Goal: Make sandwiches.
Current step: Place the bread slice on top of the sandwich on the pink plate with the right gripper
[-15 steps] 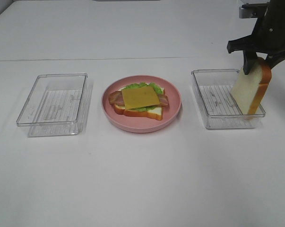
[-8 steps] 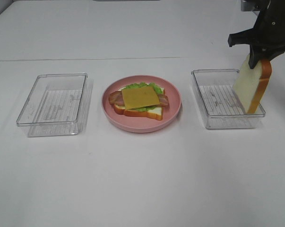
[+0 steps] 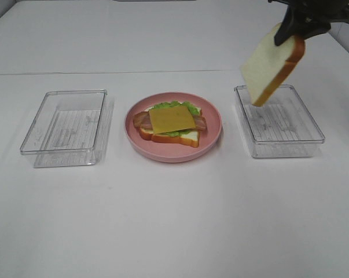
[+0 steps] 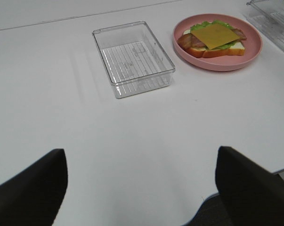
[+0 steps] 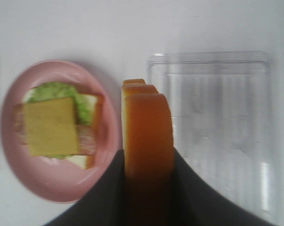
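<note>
On the pink plate (image 3: 212, 119) lies an open stack: a bread slice (image 3: 180, 137), green lettuce (image 3: 174, 106), bacon (image 3: 140, 120) and yellow cheese (image 3: 171, 119) on top. The same stack shows in the left wrist view (image 4: 212, 38) and the right wrist view (image 5: 52, 126). My right gripper (image 3: 294, 30) is shut on a second bread slice (image 3: 271, 63), which hangs tilted in the air above the left end of the right clear tray (image 3: 284, 123). Its orange-brown crust (image 5: 149, 129) fills the right wrist view between the fingers. My left gripper (image 4: 141, 181) stands open, nothing between its fingers, over bare table near the front.
A clear plastic tray (image 3: 67, 124) sits left of the plate, holding nothing. The right tray (image 5: 217, 127) also holds nothing. A seam in the white table (image 3: 105, 73) runs behind the trays.
My right gripper has lifted the bread slice up out of the right tray and carried it left, tilting it. The left arm has not moved.
</note>
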Controlling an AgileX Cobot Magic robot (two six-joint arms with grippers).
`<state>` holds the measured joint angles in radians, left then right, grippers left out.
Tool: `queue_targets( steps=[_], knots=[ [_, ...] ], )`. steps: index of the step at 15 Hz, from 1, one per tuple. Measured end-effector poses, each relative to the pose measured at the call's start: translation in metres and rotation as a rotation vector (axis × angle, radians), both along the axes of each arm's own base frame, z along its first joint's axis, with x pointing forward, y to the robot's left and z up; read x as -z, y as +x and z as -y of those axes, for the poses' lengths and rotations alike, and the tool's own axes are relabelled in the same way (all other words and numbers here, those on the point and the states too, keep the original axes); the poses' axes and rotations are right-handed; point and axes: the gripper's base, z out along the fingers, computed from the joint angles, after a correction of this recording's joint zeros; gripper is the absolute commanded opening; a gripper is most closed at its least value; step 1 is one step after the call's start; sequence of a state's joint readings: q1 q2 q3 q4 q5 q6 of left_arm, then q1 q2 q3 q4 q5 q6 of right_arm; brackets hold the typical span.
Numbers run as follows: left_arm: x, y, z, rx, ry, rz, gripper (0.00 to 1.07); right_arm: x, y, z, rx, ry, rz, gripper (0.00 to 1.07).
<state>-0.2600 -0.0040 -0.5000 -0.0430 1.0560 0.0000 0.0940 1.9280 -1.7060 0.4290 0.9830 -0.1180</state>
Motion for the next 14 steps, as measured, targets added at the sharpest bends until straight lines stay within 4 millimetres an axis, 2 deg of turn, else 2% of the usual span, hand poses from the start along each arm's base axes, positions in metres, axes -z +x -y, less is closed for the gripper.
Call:
queue_targets(
  steps=[1, 3, 8, 11, 14],
  knots=[
    [0.0, 0.0, 0.0, 0.0, 0.0, 0.0, 0.81, 0.002, -0.004, -0.021, -0.068, 0.134, 0.008, 0.0],
    [0.0, 0.0, 0.0, 0.0, 0.0, 0.0, 0.81, 0.012, -0.011, -0.046, -0.129, 0.253, 0.005, 0.0],
    [0.0, 0.0, 0.0, 0.0, 0.0, 0.0, 0.81, 0.055, -0.025, -0.102, -0.16, 0.348, -0.052, 0.0],
    [0.0, 0.0, 0.0, 0.0, 0.0, 0.0, 0.81, 0.077, -0.02, -0.12, -0.109, 0.404, -0.091, 0.0],
    [0.0, 0.0, 0.0, 0.0, 0.0, 0.0, 0.81, 0.091, -0.011, -0.12, -0.029, 0.416, -0.072, 0.0]
  ],
)
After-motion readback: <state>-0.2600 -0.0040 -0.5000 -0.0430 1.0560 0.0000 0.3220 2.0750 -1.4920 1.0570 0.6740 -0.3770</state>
